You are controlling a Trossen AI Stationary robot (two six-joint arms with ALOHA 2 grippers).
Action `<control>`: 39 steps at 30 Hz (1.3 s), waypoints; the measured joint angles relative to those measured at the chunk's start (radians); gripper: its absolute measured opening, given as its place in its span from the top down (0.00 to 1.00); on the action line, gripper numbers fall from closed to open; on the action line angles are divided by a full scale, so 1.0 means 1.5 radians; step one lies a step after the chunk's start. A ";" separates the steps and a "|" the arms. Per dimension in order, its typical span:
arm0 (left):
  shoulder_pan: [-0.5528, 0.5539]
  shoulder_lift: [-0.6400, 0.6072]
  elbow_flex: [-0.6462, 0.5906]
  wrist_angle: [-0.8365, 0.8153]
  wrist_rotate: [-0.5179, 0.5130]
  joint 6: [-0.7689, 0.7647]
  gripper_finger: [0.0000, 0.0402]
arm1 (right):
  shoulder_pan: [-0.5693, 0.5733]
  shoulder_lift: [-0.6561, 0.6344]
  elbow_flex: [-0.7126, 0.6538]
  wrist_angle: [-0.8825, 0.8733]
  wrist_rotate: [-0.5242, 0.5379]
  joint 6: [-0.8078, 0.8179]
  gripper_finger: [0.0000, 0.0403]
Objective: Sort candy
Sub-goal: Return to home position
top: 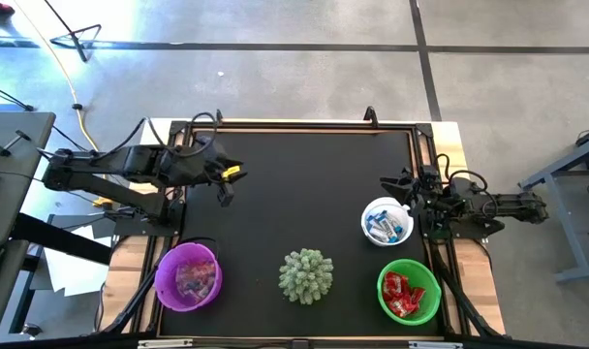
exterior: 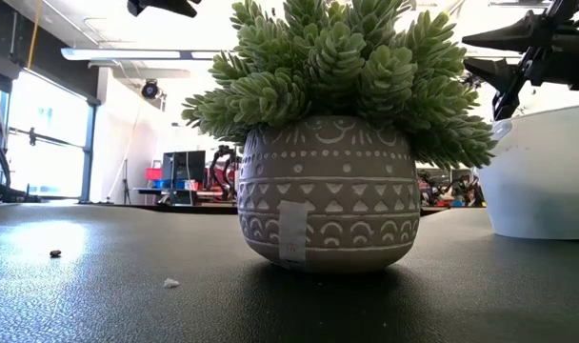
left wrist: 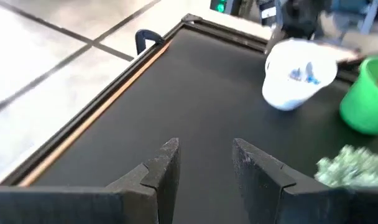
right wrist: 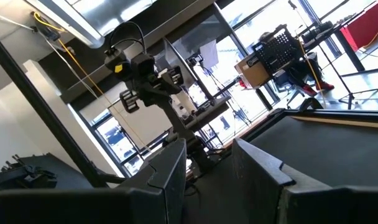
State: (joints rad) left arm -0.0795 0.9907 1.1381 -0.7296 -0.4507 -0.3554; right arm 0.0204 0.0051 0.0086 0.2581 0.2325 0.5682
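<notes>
The candy lies sorted in three bowls: blue-and-white sweets in the white bowl [top: 387,221] at the right, red sweets in the green bowl [top: 408,291] at the near right, pinkish sweets in the purple bowl [top: 188,276] at the near left. My left gripper [top: 225,194] hangs open and empty over the mat's far left part; its fingers show in the left wrist view [left wrist: 204,165]. My right gripper [top: 391,184] is open and empty just beyond the white bowl's far side, and shows in its wrist view [right wrist: 207,165].
A spiky pale-green plant in a patterned grey pot [top: 305,275] [exterior: 328,191] stands at the near middle of the black mat [top: 294,184]. Two small crumbs [exterior: 170,282] lie on the mat. The mat has a raised frame around it.
</notes>
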 joint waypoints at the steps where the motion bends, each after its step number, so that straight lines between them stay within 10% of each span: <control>1: 0.000 0.006 0.000 0.002 0.000 0.016 0.67 | 0.000 0.000 0.000 0.000 0.000 0.000 0.69; 15: 0.000 0.103 -0.053 0.068 0.048 0.169 0.67 | 0.000 0.001 0.000 -0.009 0.000 0.000 0.69; 27: 0.002 -0.153 -0.346 0.321 0.041 0.116 0.67 | 0.000 0.001 0.000 -0.015 0.000 0.000 0.69; 39: 0.000 -0.401 -0.541 0.348 -0.035 0.025 0.67 | 0.000 0.001 0.000 -0.025 0.000 0.000 0.69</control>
State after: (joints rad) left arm -0.0788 0.3890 0.3259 -0.2070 -0.5030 -0.3177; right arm 0.0204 0.0063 0.0082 0.2212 0.2324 0.5682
